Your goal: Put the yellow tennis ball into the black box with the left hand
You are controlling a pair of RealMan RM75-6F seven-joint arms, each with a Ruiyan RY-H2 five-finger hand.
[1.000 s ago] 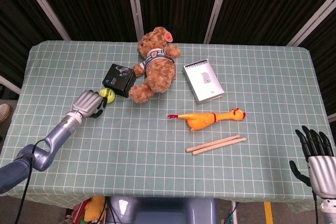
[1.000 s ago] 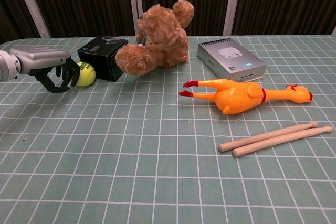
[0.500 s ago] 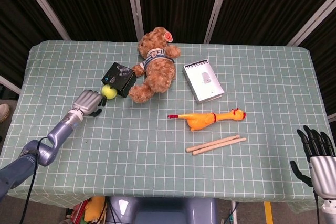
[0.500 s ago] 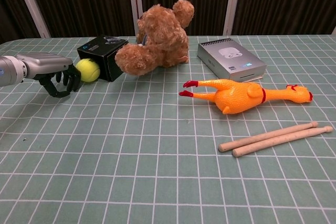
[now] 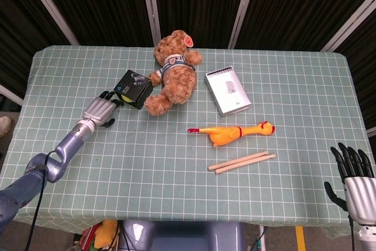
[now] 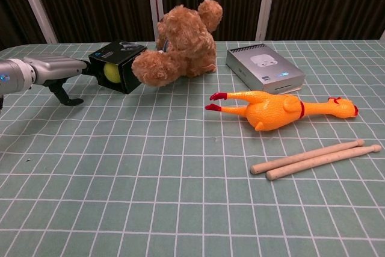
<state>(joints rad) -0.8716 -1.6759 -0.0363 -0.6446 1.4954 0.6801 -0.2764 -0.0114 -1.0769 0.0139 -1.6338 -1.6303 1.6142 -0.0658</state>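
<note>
The yellow tennis ball (image 6: 111,73) sits inside the open side of the black box (image 6: 118,64), seen only in the chest view. In the head view the black box (image 5: 134,88) hides the ball. My left hand (image 5: 101,111) lies on the table just left of the box, its fingers stretched out to the box's mouth and holding nothing. From the chest, the left hand (image 6: 51,69) shows its thumb hanging down. My right hand (image 5: 352,179) hovers at the table's near right corner with fingers spread and nothing in it.
A brown teddy bear (image 5: 173,74) leans against the box's right side. A white-and-grey carton (image 5: 228,90) lies beyond it. A rubber chicken (image 5: 232,133) and two wooden sticks (image 5: 241,161) lie mid-table towards the right.
The ball went from beside my left hand's curled fingers into the box's opening. The hand's fingers straightened towards the box. My right hand stayed put.
</note>
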